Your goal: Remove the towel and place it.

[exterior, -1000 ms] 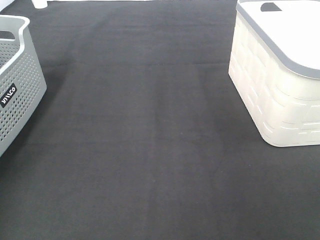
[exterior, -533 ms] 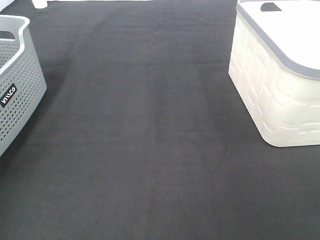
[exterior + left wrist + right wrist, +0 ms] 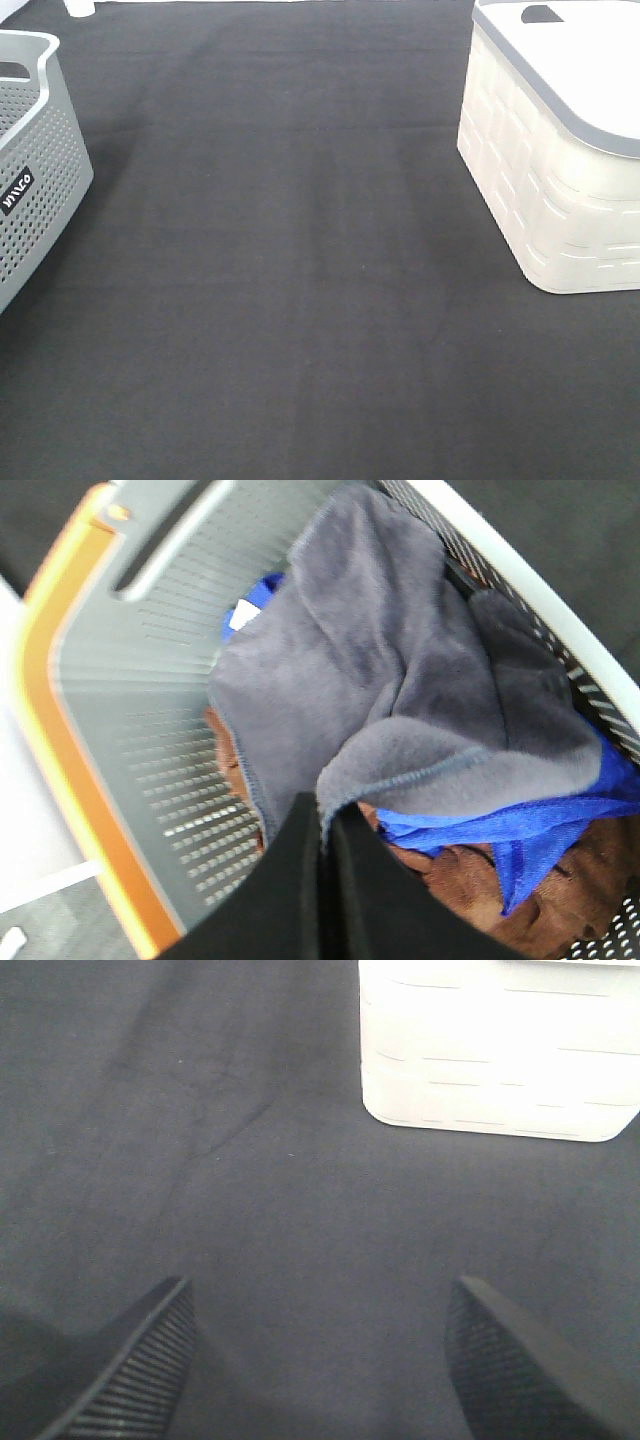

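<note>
Exterior high view is mostly just the black surface (image 3: 300,250), with a grey perforated basket (image 3: 40,170) cut off at the left edge of the frame and a white basket (image 3: 560,190) with a grey rim sitting at the upper right, the two well apart. Left wrist view looks down into the grey perforated basket, where the towel (image 3: 400,680) lies crumpled on top of a bright blue cloth (image 3: 500,830) and a brown cloth (image 3: 480,880), one side bunched up against the perforated wall. The left hand (image 3: 322,825) is clamped shut, with the towel's stitched edge pinched right at its tips. Right wrist view has the right hand (image 3: 320,1350) spread wide open above the bare surface, and the white basket sits a little way ahead of it, not touching.
</note>
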You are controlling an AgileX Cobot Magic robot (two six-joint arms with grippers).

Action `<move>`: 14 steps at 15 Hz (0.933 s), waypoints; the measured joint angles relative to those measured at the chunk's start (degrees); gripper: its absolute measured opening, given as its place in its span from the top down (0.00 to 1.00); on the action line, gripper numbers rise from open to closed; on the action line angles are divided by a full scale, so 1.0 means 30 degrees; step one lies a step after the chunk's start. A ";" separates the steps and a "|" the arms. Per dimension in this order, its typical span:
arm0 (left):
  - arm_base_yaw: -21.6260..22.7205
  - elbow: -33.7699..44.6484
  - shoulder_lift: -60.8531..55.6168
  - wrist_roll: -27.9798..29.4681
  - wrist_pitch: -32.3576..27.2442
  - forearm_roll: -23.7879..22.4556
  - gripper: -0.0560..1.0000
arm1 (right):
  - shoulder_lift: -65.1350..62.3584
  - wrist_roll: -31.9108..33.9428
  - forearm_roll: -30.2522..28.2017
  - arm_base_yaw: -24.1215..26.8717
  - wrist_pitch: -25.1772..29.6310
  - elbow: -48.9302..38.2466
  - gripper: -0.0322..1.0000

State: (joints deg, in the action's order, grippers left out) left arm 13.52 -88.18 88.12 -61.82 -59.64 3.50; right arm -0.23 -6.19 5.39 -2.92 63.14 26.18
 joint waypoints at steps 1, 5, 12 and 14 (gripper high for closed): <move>0.0000 0.0000 -0.0592 0.0000 0.0000 0.0000 0.95 | 0.0000 0.0000 0.0000 0.0000 0.0000 0.0000 0.30; 0.0000 -0.0019 -0.2273 0.3075 0.0936 0.1833 0.95 | 0.0000 0.0000 0.0000 0.0000 0.0000 0.0000 0.30; 0.0000 -0.0325 -0.4335 0.3476 0.1681 0.2807 0.95 | 0.0000 0.0000 0.1070 0.0000 -0.0172 0.0344 0.30; 0.0000 -0.1432 -0.4374 0.3476 0.1795 0.3209 0.95 | 0.0057 -0.0038 0.2024 0.0000 -0.0363 0.0840 0.30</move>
State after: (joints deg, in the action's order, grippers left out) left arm 13.52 -92.48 75.00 -51.39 -54.26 13.12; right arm -0.06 -6.30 11.46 -2.92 62.05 28.71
